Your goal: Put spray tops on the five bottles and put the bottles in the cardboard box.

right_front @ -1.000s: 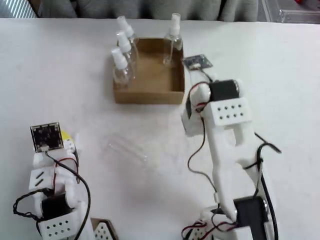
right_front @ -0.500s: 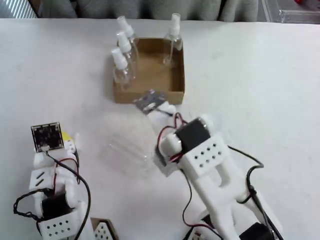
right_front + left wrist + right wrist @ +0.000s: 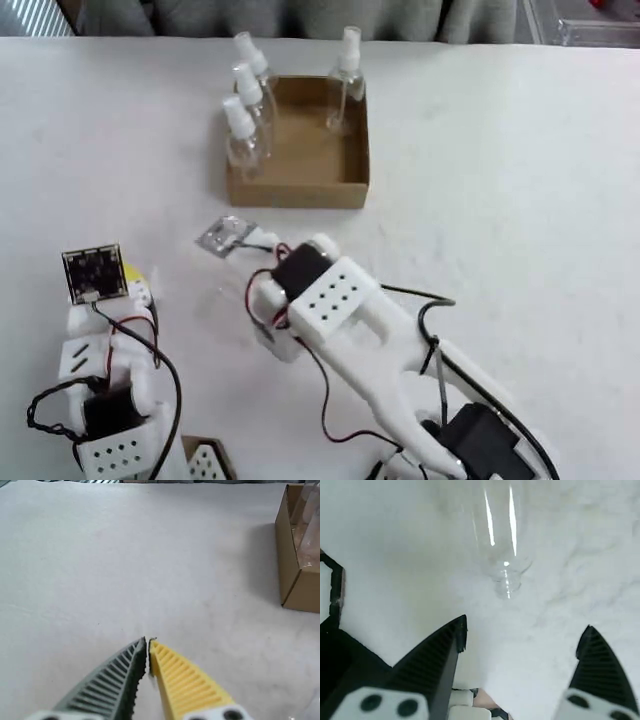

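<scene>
Hovering over capless bottle [image 3: 501, 540] lying on table [image 3: 75, 555], R hand [image 3: 526, 624] gapes wide; L hand [image 3: 148, 641] pinched shut, empty.

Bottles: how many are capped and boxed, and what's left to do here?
Done: four capped bottles stand in the cardboard box. In hand: the right claw, open, hangs over the fifth bottle, lying uncapped on the table. Left: cap it and box it. The left claw is shut, holding nothing.
</scene>
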